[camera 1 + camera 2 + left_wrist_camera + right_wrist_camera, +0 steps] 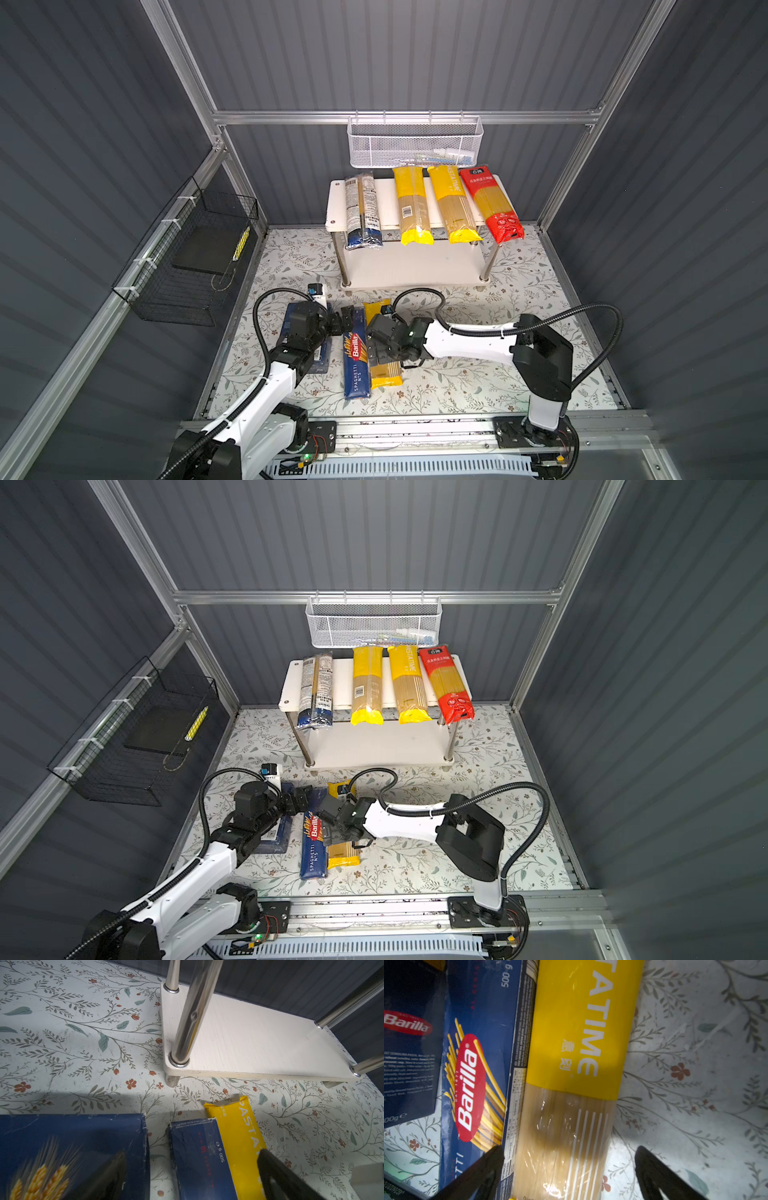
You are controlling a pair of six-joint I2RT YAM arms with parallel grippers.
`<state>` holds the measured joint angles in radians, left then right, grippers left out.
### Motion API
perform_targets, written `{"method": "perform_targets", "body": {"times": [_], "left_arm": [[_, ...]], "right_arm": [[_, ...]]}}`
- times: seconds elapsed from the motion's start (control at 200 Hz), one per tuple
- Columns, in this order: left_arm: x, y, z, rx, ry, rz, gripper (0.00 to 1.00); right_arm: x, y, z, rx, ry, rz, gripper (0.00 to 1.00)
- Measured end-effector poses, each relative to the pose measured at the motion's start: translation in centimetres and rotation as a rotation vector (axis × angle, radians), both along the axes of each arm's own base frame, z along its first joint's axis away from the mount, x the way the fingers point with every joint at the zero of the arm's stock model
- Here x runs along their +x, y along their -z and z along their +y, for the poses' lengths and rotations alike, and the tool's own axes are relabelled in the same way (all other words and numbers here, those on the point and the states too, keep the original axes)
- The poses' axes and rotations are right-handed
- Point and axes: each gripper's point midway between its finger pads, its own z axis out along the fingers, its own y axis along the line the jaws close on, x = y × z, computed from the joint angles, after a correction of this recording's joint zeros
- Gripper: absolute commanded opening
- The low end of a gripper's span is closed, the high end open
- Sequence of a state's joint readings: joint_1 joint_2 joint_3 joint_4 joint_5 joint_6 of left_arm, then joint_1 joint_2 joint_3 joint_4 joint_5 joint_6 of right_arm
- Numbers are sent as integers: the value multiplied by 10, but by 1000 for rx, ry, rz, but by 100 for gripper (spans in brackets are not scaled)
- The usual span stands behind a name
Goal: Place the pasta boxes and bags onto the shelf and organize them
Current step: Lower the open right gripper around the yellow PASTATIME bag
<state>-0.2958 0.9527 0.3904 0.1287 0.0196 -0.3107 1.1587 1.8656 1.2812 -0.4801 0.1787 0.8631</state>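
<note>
- Right wrist view showed the right pincer (569,1153) with its jaws spread wide, one on each side of the loose yellow bag (577,1032) and not closed on it. The bag lay flat on the worktop (695,1064).
- That bag lay tight against the long Spaghetti box (477,1074). The wide Barilla box (72,1136) lay just beside that box, with a narrow gap between them.
- The left pincer (191,1154) was open as well and held nothing. It hovered over the far end of the Spaghetti box; contact could not be told.
- In both top views the shelf (386,199) carried four bags side by side on its upper board: the clear bag (363,212), a plain yellow bag (411,203), a PASTATIME yellow bag (453,199) and the red bag (492,203). Their near ends overhung the front edge.
- The lower board (415,266) was bare.
- By my reckoning, four bags were shelved, and one bag and both boxes were left. The step in hand looked like the grasp on the loose yellow bag.
</note>
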Motion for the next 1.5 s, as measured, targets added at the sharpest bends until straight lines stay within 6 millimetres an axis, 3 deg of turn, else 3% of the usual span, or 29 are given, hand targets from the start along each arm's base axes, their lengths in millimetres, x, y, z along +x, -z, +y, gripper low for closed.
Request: {"method": "perform_targets", "body": {"times": [0.585, 0.88, 1.076, 1.261, 1.501], "left_arm": [[0, 0, -1, -3, 4, 0, 99], [1, 15, -5, 0, 22, 47, 99], [0, 6, -4, -5, 18, 22, 99], [0, -8, -1, -12, 5, -27, 99], [0, -9, -1, -13, 5, -30, 99]], "right_arm": [[-2, 7, 4, -6, -22, 13, 99], [1, 10, 9, -5, -21, 14, 99], [5, 17, 20, -8, -25, 19, 99], [5, 17, 20, -15, -25, 20, 99], [4, 20, 12, -46, -17, 25, 99]]}}
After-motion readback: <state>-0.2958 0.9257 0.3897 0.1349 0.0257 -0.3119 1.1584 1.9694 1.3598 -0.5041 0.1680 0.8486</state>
